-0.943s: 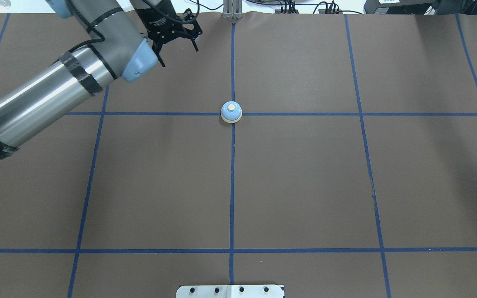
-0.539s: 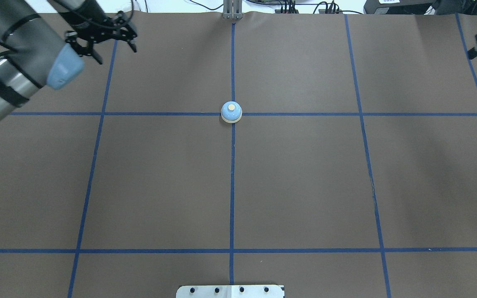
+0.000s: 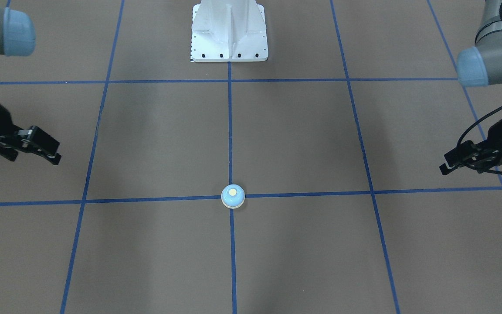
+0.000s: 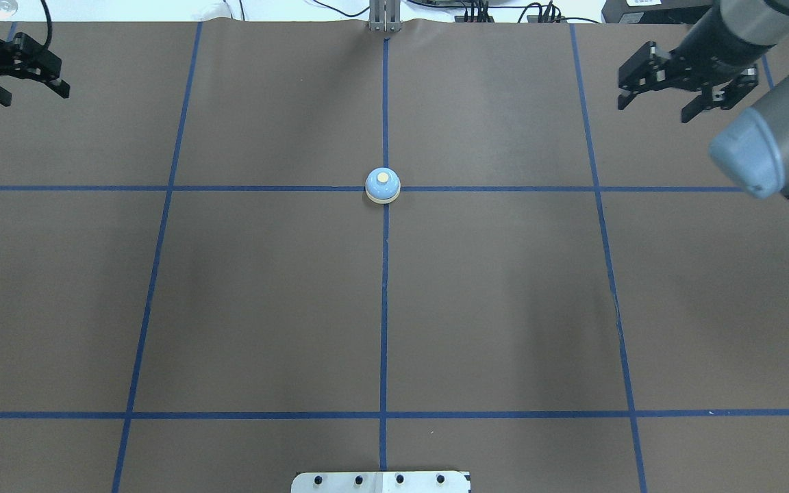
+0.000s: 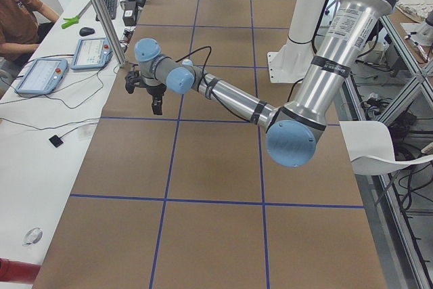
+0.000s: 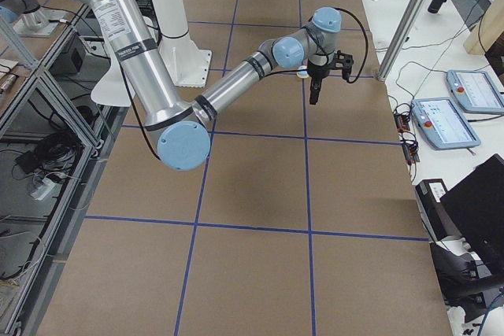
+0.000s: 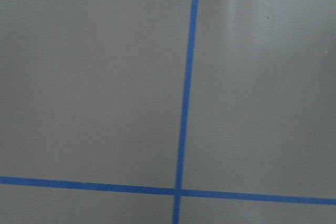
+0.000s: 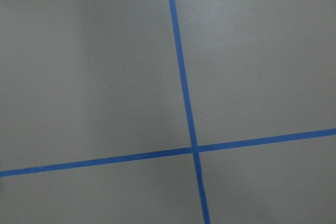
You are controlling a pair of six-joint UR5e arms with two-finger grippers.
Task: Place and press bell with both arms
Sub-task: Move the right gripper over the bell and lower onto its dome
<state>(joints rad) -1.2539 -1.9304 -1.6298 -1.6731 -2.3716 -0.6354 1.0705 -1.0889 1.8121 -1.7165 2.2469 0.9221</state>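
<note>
Blue bell (image 4: pixel 382 185) is sitting placed; left hand (image 4: pixel 35 96) is withdrawing, right hand (image 4: pixel 653 113) arriving to press, both open, empty.

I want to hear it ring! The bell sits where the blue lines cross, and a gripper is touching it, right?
Not quite. The bell does sit where the blue lines cross, but no gripper is touching it. The left gripper and the right gripper are both far off to its sides, open. The overhead view shows it.
</note>
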